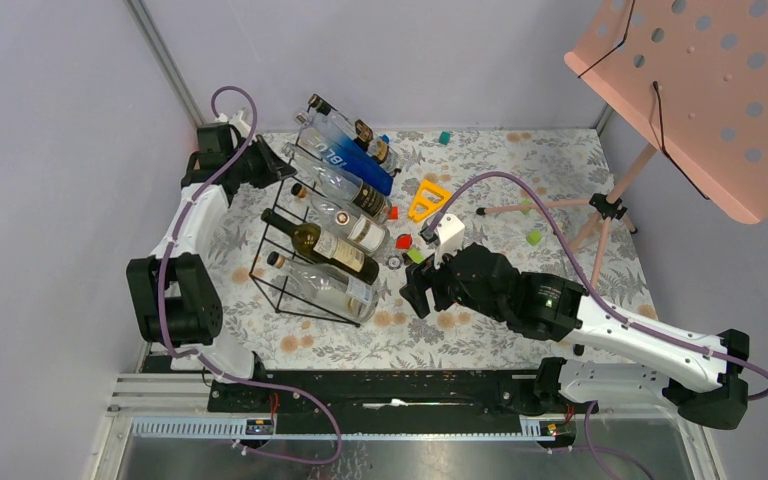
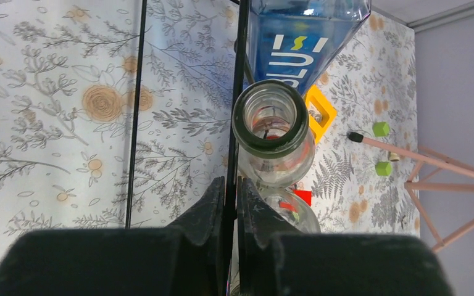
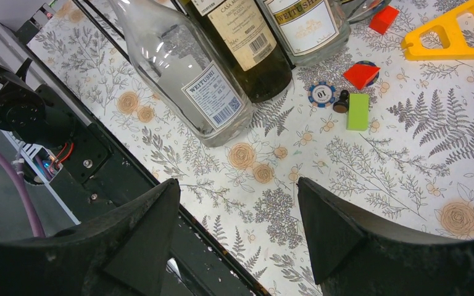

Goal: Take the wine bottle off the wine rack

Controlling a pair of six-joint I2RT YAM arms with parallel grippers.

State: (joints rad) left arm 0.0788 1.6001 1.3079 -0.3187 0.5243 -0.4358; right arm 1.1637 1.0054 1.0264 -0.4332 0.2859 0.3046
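Note:
The black wire wine rack (image 1: 310,317) stands left of centre with several bottles lying across it. The dark green wine bottle (image 1: 325,245) with a cream label lies second from the near end; its base shows in the right wrist view (image 3: 247,49). My left gripper (image 1: 282,170) is at the rack's far left end, shut on one of its thin black wires (image 2: 242,61); an open clear bottle mouth (image 2: 271,120) is just right of the fingers. My right gripper (image 1: 415,290) is open and empty, high over the table just right of the bottle bases (image 3: 237,228).
A clear WEITUSHI bottle (image 3: 185,74) lies nearest me on the rack. A blue bottle (image 2: 302,37) lies farther back. A yellow triangle (image 1: 428,198), a poker chip (image 3: 321,94), and red (image 3: 361,75) and green (image 3: 358,111) blocks lie by the bases. A pink music stand (image 1: 700,90) stands at right.

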